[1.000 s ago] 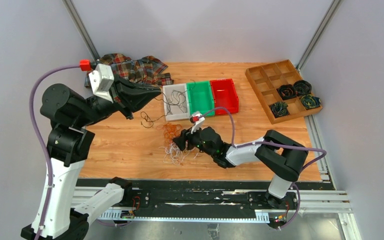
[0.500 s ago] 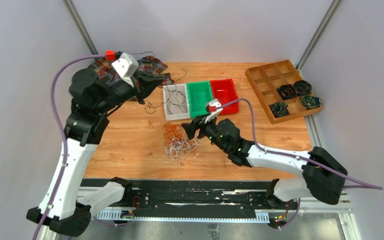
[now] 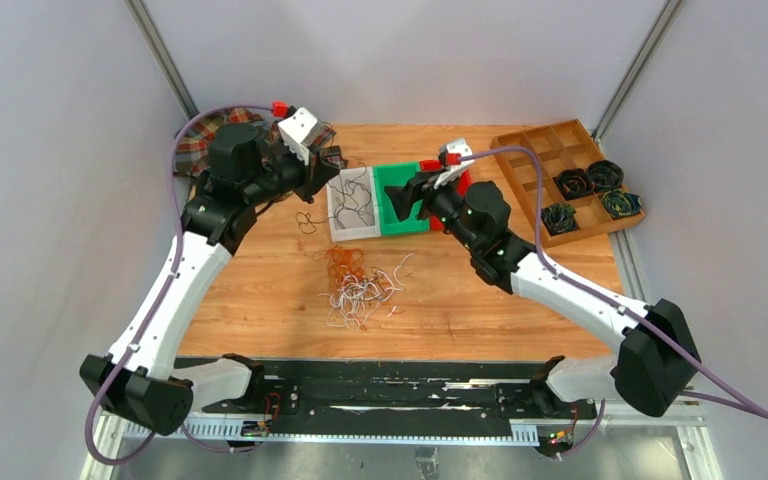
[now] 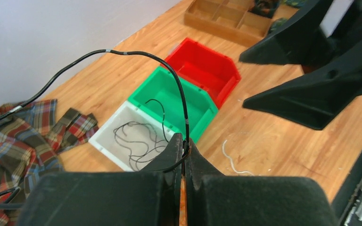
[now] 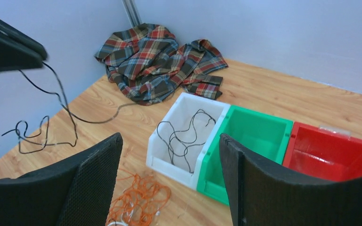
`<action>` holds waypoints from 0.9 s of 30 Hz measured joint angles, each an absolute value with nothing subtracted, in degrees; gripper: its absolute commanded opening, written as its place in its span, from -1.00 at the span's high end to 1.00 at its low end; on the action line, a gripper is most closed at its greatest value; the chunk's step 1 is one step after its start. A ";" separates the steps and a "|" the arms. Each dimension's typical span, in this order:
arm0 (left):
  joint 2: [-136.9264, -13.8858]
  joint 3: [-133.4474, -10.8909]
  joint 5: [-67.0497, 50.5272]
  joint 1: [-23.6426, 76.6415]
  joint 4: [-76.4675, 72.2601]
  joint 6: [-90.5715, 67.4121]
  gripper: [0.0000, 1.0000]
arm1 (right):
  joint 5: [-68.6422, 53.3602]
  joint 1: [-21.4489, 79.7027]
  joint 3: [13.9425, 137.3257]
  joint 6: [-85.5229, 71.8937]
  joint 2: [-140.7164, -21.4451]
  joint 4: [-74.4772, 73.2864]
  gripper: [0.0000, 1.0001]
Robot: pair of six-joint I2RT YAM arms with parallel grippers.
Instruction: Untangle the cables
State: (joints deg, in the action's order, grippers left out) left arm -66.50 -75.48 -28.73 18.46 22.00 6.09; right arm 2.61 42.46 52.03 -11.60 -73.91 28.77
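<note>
Wooden tabletop is bearing the tangle; left gripper is pinching one black cable, with the white bin seemingly lying at its 4 o'clock from above; right gripper is hanging spread.

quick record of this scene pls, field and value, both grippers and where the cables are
left gripper: shut on a black cable, held off the table
right gripper: open, holding nothing, above the bins
white bin: black cables inside
table: tangled bunch of orange and white cables
far left corner: plaid cloth
wooden tray: dark coils in some compartments
</note>
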 measured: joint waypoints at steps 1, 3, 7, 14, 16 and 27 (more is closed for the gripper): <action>-67.51 -75.72 -27.97 18.46 21.98 6.44 0.99 | 1.78 41.76 53.23 -11.53 -74.70 28.77 -0.45; -69.73 -76.07 -26.85 18.46 22.15 7.25 0.99 | 0.34 40.60 54.92 -11.60 -76.53 28.86 -0.41; -74.19 -76.16 -26.85 18.55 24.32 8.91 0.99 | -2.55 38.46 59.09 -12.23 -82.41 28.27 -0.39; -86.19 -85.91 -24.67 21.21 28.93 12.25 0.99 | -2.66 36.10 61.10 -13.02 -83.48 26.61 -0.36; -91.11 -89.41 -21.93 22.00 28.93 12.80 0.99 | -2.11 35.75 59.44 -13.28 -81.84 27.14 -0.32; -105.49 -92.14 -8.73 22.63 25.52 15.05 0.99 | -1.52 31.33 50.24 -16.64 -78.65 29.04 -0.13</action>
State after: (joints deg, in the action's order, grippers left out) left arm -105.49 -92.14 -8.73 22.63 25.52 15.05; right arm -1.52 31.33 50.24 -16.64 -78.65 29.04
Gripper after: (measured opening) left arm 0.017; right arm 0.588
